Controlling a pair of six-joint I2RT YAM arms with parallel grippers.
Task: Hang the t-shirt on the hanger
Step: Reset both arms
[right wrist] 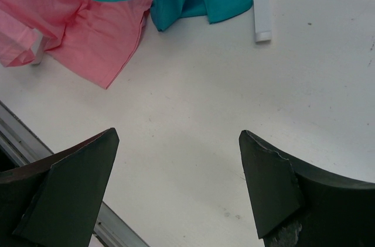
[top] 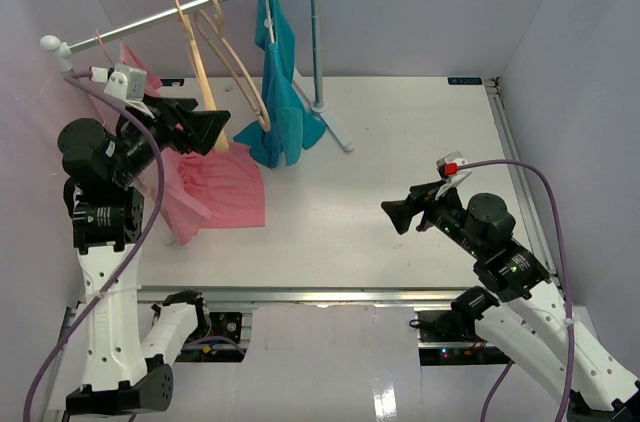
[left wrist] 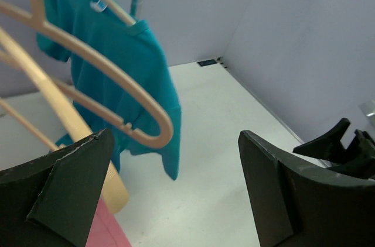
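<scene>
From above, the left gripper (top: 215, 130) gapes empty just over the t-shirt (top: 222, 190), which droops from the rail (top: 180, 7) onto the table (top: 400, 142). The right gripper (top: 392, 217), also wide open and empty, is well apart from it.

Left wrist: the t-shirt (left wrist: 108, 232) shows only as a corner under the left-hand finger.

Right wrist: the t-shirt (right wrist: 76, 19) lies far beyond the jaws.

It looks light and limp, so pinch a shoulder seam.

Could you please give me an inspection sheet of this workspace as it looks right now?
Surface: white table, no spills seen.
Job's things: pink t-shirt hangs at the left end of the rail, hem on the table; hanger hook on the rail, frame hidden.
Clutter: two wooden hangers and a teal shirt on the rail.
Grippers: left gripper open, empty, beside the wooden hangers; right gripper open, empty, over the table.
Cables: purple cable on each arm; no snag seen.
Surroundings: plain lilac walls, nothing else seen.
</scene>
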